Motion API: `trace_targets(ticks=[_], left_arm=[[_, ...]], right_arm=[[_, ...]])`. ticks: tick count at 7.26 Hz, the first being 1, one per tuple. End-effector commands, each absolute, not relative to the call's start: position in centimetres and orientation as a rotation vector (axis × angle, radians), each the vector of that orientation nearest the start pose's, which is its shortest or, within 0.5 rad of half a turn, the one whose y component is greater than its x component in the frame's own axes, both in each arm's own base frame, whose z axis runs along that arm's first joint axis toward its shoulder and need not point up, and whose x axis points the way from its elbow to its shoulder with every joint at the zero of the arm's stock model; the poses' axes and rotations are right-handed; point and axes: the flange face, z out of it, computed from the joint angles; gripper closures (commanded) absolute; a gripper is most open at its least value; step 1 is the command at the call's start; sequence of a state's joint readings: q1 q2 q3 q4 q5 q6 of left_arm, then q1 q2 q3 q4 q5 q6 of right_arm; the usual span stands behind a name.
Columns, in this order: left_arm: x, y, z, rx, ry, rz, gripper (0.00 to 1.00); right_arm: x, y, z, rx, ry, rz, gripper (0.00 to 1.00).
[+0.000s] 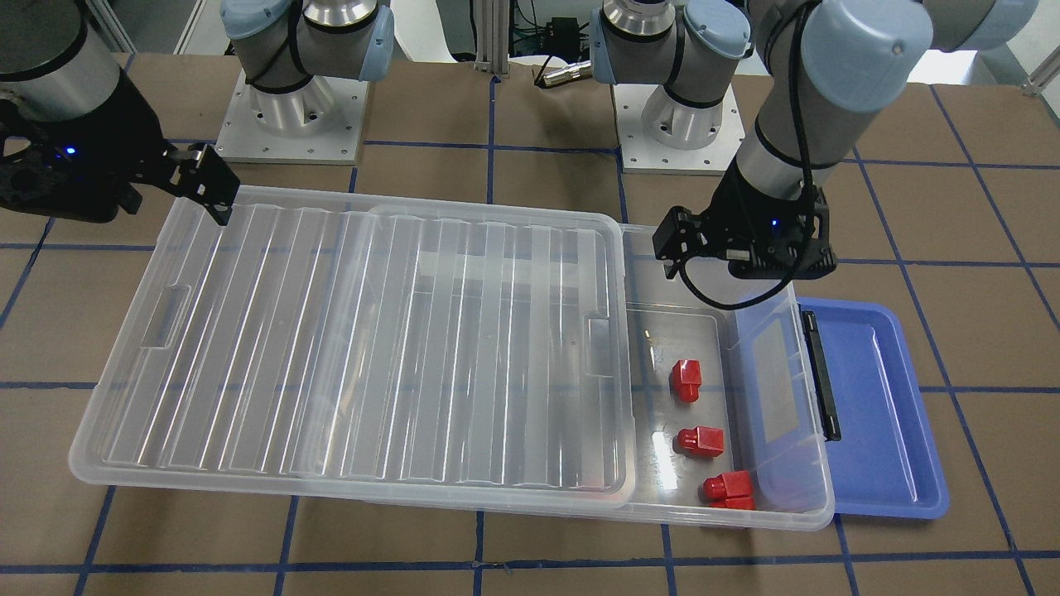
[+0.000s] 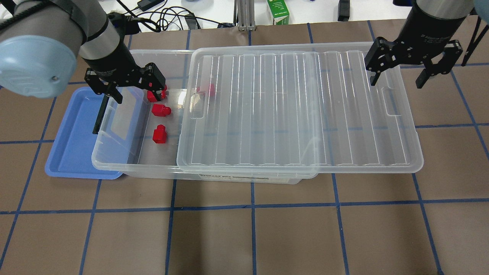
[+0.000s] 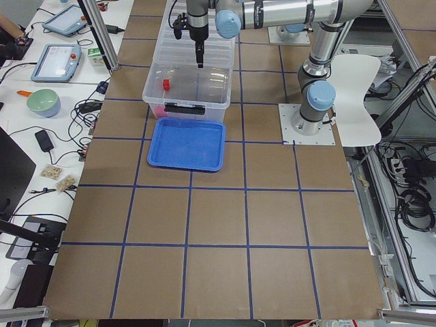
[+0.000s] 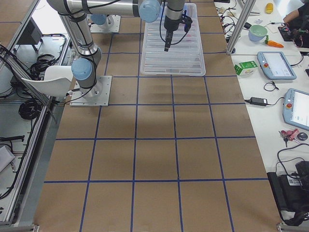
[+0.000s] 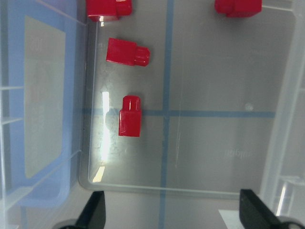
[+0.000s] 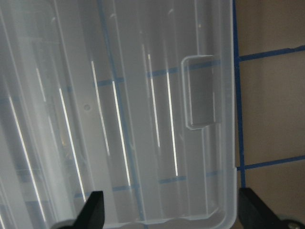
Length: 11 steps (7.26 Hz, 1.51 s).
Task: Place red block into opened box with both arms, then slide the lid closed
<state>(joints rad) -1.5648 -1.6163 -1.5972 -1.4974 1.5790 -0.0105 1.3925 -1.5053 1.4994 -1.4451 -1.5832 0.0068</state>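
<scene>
Several red blocks lie on the floor of the clear box, in its uncovered end: one, one, one partly behind my left gripper, and one under the lid's edge. The front view shows three. The ribbed lid covers most of the box and overhangs its other end. My left gripper hangs open and empty over the uncovered end. My right gripper is open above the lid's overhanging end, near its recess.
A blue tray lies against the box's short end with the black bar. Both arm bases stand behind the box. The brown gridded table stretches in front; cables and a green carton lie beyond its far edge.
</scene>
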Motion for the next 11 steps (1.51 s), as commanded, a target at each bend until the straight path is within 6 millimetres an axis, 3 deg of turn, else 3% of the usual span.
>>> trace_targets(ticks=[1,2,3,5,8,11], left_arm=[[-13.3,-49.3,50.4,-0.015,3.118,-0.074,0.0],[-12.8,-49.4,50.7,-0.029,3.122,-0.093,0.0],[-12.9,-49.5,50.5,-0.03,3.122,-0.091,0.0],[-12.8,-49.4,51.3,-0.03,3.118,-0.129,0.0],[-12.2,-49.2,51.6,-0.032,3.12,-0.12,0.0],[-12.2,-48.7,51.4,-0.034,3.122,-0.053,0.0]], right_arm=[[-5.1,-54.1,45.9,0.453,3.091,0.175,0.0],[-6.8,-56.2,43.9,0.341,3.114,0.129,0.0],[-7.4,-57.0,42.6,0.323,3.118,0.145,0.0],[-8.0,-56.6,40.9,0.274,3.189,0.21,0.0],[-7.6,-55.0,36.4,0.209,3.197,0.287,0.0],[-7.6,-55.0,35.9,0.18,3.194,0.305,0.0]])
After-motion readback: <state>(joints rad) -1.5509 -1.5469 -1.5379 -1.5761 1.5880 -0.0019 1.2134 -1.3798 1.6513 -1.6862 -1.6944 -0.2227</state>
